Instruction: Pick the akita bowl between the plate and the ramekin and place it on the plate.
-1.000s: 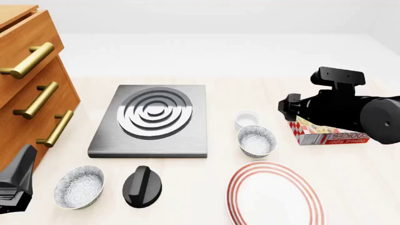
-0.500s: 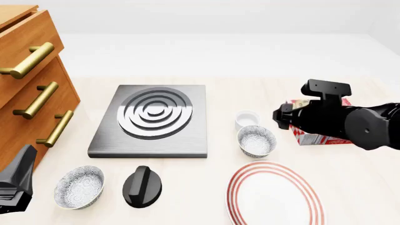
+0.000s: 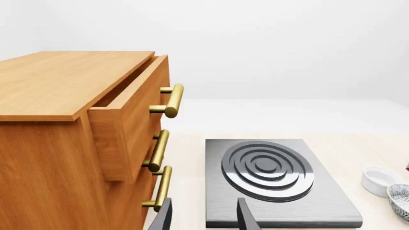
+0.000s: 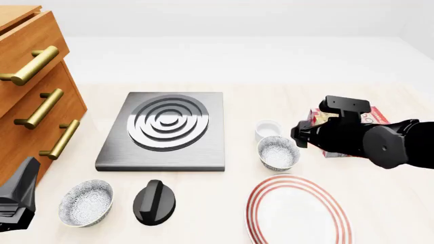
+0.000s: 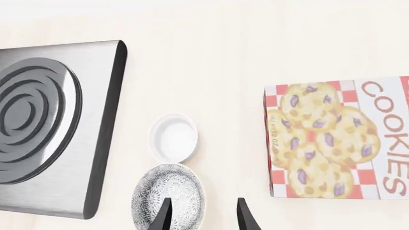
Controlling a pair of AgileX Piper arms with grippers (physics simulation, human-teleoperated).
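The akita bowl [image 4: 278, 153] [image 5: 169, 197], speckled grey on white, sits upright between the small white ramekin [image 4: 269, 129] [image 5: 173, 136] and the red-ringed plate [image 4: 298, 211]. My right gripper [image 4: 303, 134] [image 5: 203, 215] hovers above the bowl's right side, open and holding nothing. In the right wrist view one fingertip [image 5: 164, 213] overlaps the bowl's edge. At the table's near left corner, my left gripper [image 4: 17, 195] [image 3: 204, 218] is open and empty. A look-alike speckled bowl [image 4: 85, 202] rests just beside it.
A metal burner slab [image 4: 166, 129] [image 3: 271, 179] lies mid-table, with a black knob [image 4: 154, 202] in front of it. A cookie box [image 4: 369, 114] [image 5: 332, 143] lies under my right arm. A wooden drawer cabinet [image 4: 34, 91] [image 3: 76, 124] stands at the left, top drawer ajar.
My right arm has come down and to the left, from over the cookie box to beside the middle bowl. The left arm and all objects are unmoved.
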